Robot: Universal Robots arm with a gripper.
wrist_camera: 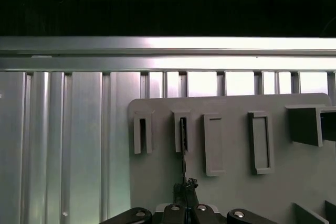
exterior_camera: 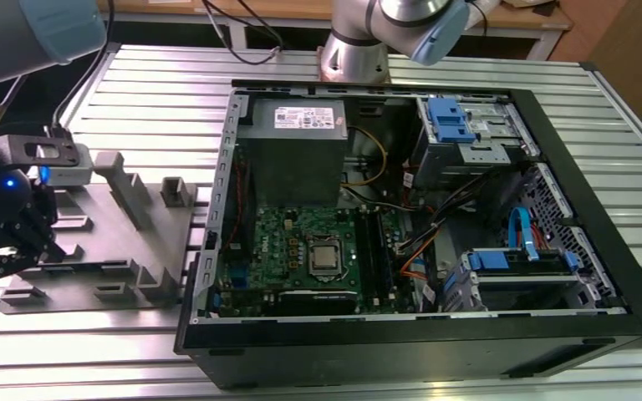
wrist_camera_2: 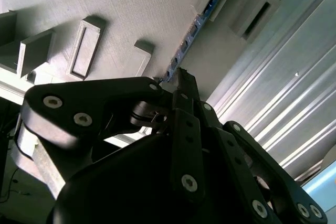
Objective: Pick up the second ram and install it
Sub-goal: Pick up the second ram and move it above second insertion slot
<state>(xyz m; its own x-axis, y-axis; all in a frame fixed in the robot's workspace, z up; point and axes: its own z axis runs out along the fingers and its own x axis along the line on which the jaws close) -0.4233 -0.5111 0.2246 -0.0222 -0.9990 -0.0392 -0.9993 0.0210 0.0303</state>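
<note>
Black links of the gripper (wrist_camera_2: 180, 77) loom closest in the second wrist view, their tips drawn together to a point. Standing here, the biggest thing I see is the open computer case (exterior_camera: 634, 276), lying well away from the gripper toward the exterior view's right, its green motherboard (exterior_camera: 287, 234) facing up. Under everything runs the ribbed aluminium table (exterior_camera: 154, 83). Directly beneath the gripper sits the grey tray (exterior_camera: 109, 251) with its upright slotted blocks.

Smallest is the second ram (wrist_camera_2: 189, 32), a thin blue-green stick standing on edge. Its long axis runs straight out from the fingertips. Its near end meets the tips, and its far end is seated in a slotted block (wrist_camera: 182, 129) farther ahead. As far as I can judge, the jaws are pinched onto that near end, with the stick not yet lifted out of the tray.
</note>
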